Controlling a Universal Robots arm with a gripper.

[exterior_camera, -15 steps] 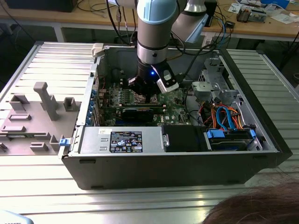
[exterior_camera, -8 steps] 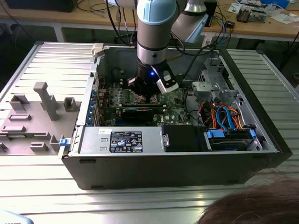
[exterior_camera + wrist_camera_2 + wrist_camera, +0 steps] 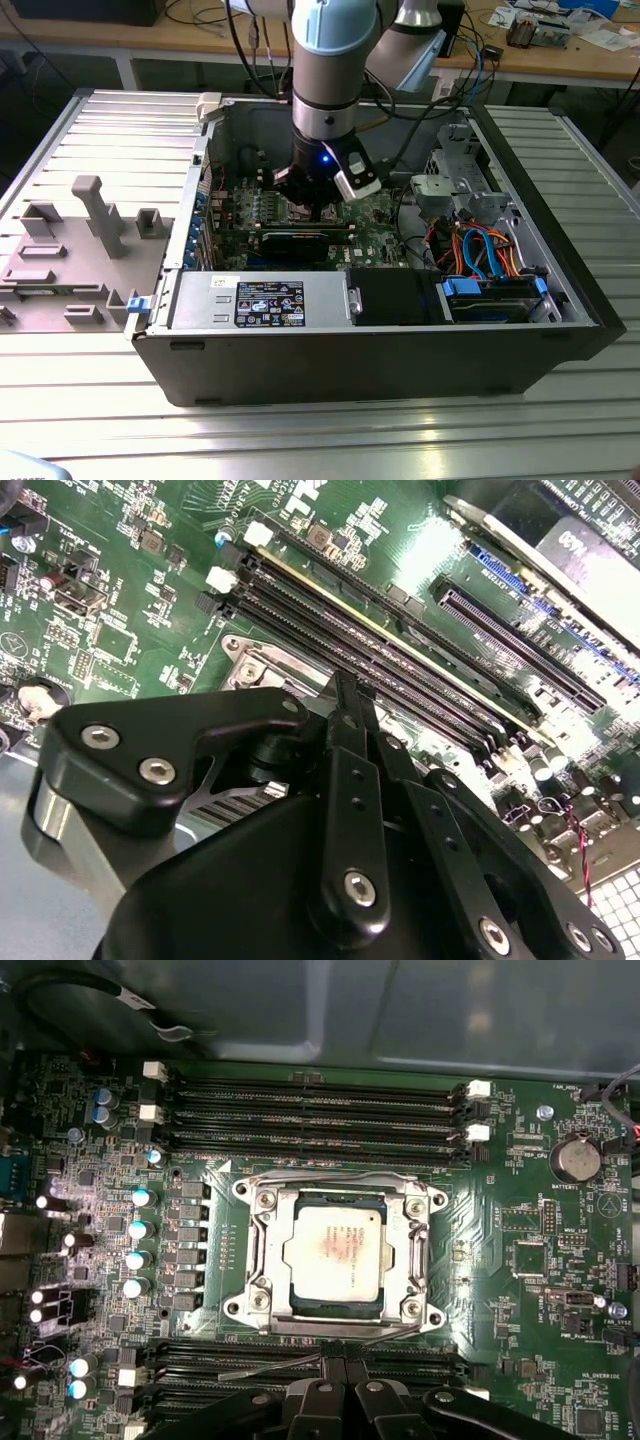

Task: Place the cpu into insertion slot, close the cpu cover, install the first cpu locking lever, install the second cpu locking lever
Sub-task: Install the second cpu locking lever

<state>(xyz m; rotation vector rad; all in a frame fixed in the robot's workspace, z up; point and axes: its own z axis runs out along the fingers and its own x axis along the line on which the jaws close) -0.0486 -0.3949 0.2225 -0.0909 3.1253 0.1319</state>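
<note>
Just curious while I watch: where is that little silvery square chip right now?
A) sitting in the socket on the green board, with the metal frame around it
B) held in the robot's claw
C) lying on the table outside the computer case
A: in the first wrist view the cpu lies in the socket, framed by the cpu cover.

I see the cpu (image 3: 332, 1252) with a dull, matt silvery-tan metal top, framed by the cpu cover (image 3: 262, 1250) of bright bare metal. Around it, the motherboard (image 3: 520, 1220) is glossy green laminate. The gripper (image 3: 345, 705) shows matt black fingers (image 3: 352, 780) with shiny steel screws.
</note>
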